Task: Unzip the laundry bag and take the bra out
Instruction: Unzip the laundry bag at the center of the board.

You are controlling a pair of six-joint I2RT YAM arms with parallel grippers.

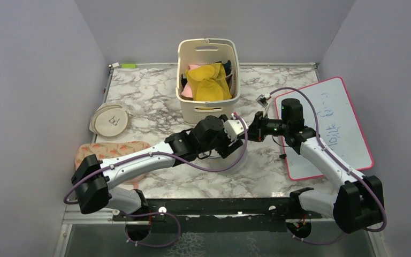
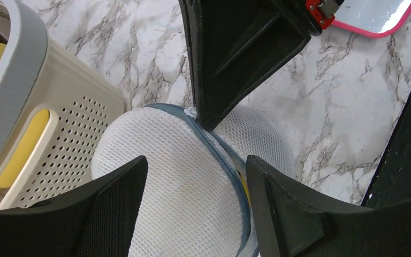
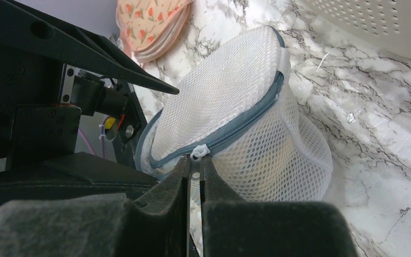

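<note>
While left end effector [image 2: 195, 184] wide open astride laundry bag [image 2: 150, 144], right end effector [image 3: 194, 167] closed on zip pull [image 3: 198, 152].

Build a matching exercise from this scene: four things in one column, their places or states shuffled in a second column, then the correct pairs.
Things
1. round white mesh laundry bag
2. cream perforated plastic basket
3. pink-framed whiteboard
4. right gripper

Places or states
A. holds a yellow cloth
B. jaws shut on the white zip pull
C. lies flat on the right side of the table
D. stands just in front of the basket

Pairs: 1-D; 2-A; 3-C; 4-B
</note>
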